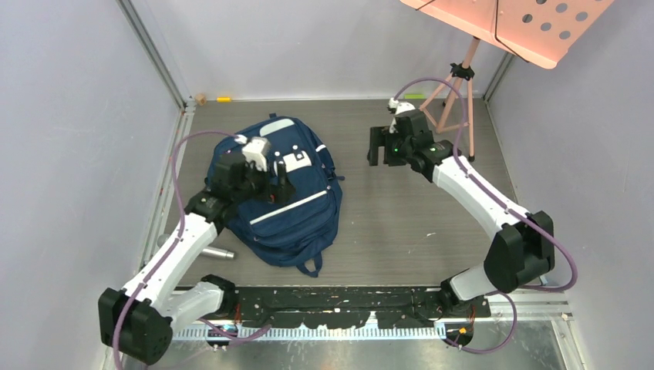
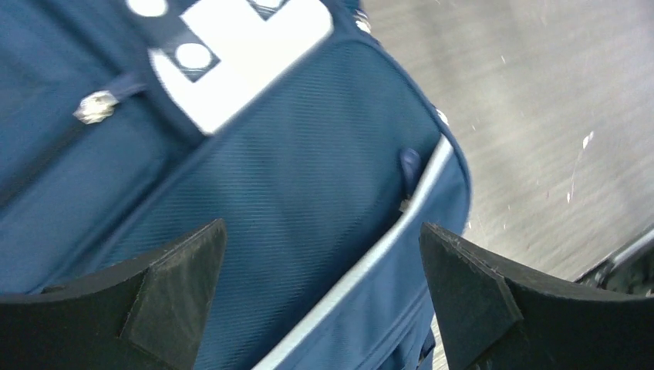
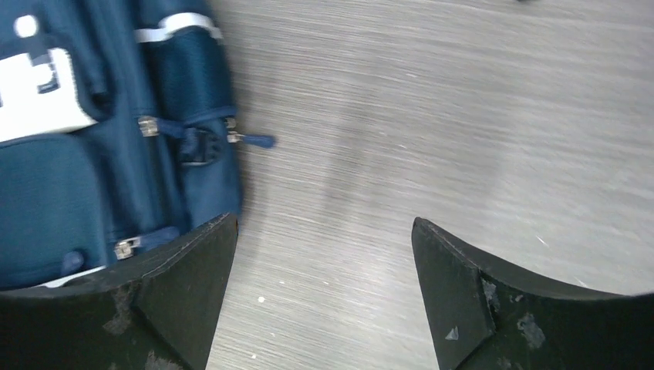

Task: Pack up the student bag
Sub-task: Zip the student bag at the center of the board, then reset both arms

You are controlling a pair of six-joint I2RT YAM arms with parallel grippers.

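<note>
Left pincer [image 2: 322, 231] spread over the student bag [image 1: 301, 216], seemingly not touching; right pincer [image 3: 324, 223] spread above the table [image 3: 463, 116].

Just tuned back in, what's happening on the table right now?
The student bag lies flat on the table, front pocket up. The left gripper hangs just above the bag's front with its jaws open, gripping nothing. The right gripper is open and empty too, over bare table just to the right of the bag. A silver cylinder lies on the table by the left arm, outside the bag.
</note>
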